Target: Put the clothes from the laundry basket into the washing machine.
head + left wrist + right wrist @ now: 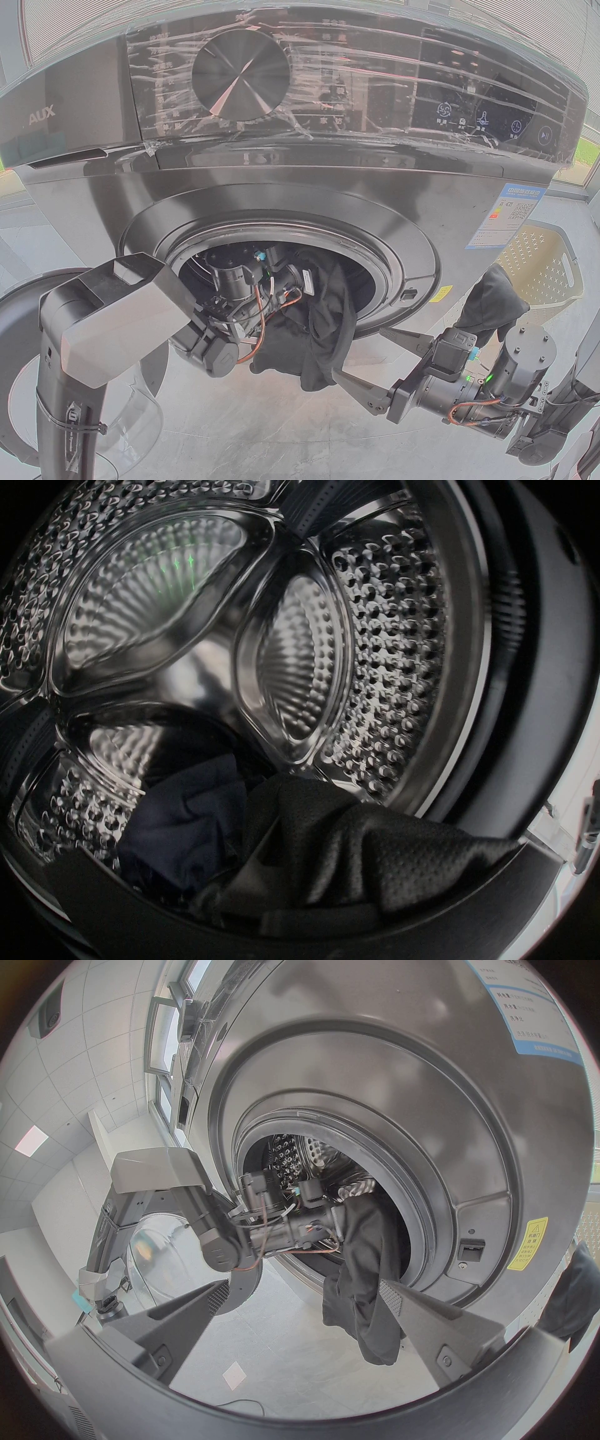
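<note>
The washing machine (437, 212) stands with its round drum opening facing me. A black garment (325, 325) hangs half out over the opening's lower rim, also seen as black garment (369, 1272) and black garment (375, 849). Deeper in the drum (387, 642) lies a dark blue garment (181, 817). My left arm (250, 294) reaches into the opening beside the black garment; its gripper end is hidden. My right gripper (359, 353) is open just below and right of the hanging cloth, empty, seen as right gripper (303, 1288). The beige laundry basket (550, 262) holds another black cloth (494, 306) over its edge.
The machine's door (37, 350) hangs open at the left, near my left arm. Pale tiled floor (281, 431) lies in front of the machine. A blue label (509, 215) and a yellow sticker (440, 294) sit on the front panel.
</note>
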You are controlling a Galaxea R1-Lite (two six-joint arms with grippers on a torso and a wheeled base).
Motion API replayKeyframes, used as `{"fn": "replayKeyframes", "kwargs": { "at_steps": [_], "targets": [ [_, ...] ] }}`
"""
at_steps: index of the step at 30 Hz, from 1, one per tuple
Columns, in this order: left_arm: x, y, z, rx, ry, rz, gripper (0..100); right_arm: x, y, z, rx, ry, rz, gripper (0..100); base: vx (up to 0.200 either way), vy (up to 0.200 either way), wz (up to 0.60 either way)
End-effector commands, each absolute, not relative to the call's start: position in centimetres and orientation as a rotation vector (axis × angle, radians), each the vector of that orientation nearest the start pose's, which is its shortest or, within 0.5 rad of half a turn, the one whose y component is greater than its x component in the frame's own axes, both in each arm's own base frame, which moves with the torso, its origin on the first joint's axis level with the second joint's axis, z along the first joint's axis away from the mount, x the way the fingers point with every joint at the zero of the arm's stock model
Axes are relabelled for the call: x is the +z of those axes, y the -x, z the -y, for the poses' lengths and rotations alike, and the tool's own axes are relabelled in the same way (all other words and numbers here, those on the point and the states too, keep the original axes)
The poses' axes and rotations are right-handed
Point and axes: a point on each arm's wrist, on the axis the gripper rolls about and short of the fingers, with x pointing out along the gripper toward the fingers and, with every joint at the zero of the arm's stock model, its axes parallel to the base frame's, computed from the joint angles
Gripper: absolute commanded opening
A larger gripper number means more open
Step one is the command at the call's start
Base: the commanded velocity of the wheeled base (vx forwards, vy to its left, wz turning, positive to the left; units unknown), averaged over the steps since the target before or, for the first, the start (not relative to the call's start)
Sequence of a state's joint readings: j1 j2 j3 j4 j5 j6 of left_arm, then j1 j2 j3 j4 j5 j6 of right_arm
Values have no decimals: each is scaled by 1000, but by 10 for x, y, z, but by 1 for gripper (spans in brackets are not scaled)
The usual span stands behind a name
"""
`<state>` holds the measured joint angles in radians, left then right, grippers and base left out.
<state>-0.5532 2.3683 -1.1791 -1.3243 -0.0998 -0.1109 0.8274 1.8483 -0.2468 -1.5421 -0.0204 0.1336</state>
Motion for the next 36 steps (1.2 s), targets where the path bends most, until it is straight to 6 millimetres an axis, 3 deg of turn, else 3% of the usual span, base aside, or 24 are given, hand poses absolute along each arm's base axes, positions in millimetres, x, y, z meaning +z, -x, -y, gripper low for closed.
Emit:
{"fn": "replayKeyframes", "kwargs": {
  "at_steps": [1, 6, 10, 15, 16, 23, 31, 36],
  "targets": [
    [90, -433, 245, -542, 153, 138, 0, 104, -173, -188, 803, -99, -114, 100, 0, 0, 0],
    [110, -462, 235, -434, 188, 166, 0, 105, -174, -189, 802, -102, -107, 100, 0, 0, 0],
    [121, -470, 232, -395, 220, 177, 0, 106, -174, -189, 802, -103, -105, 100, 0, 0, 0],
    [119, -469, 232, -388, 230, 169, 0, 105, -174, -189, 802, -102, -107, 100, 0, 0, 0],
    [118, -469, 232, -388, 229, 166, 100, 105, -174, -189, 802, -102, -107, 100, 0, 0, 0],
    [106, -455, 235, -399, 218, 79, 100, 105, -175, -189, 800, -102, -107, 100, 0, 0, 0],
    [89, -401, 245, -515, 151, -135, 100, 105, -174, -189, 802, -102, -107, 100, 0, 0, 0],
    [75, -385, 252, -585, 111, -212, 100, 105, -174, -189, 803, -102, -107, 100, 0, 0, 0]
  ]
}}
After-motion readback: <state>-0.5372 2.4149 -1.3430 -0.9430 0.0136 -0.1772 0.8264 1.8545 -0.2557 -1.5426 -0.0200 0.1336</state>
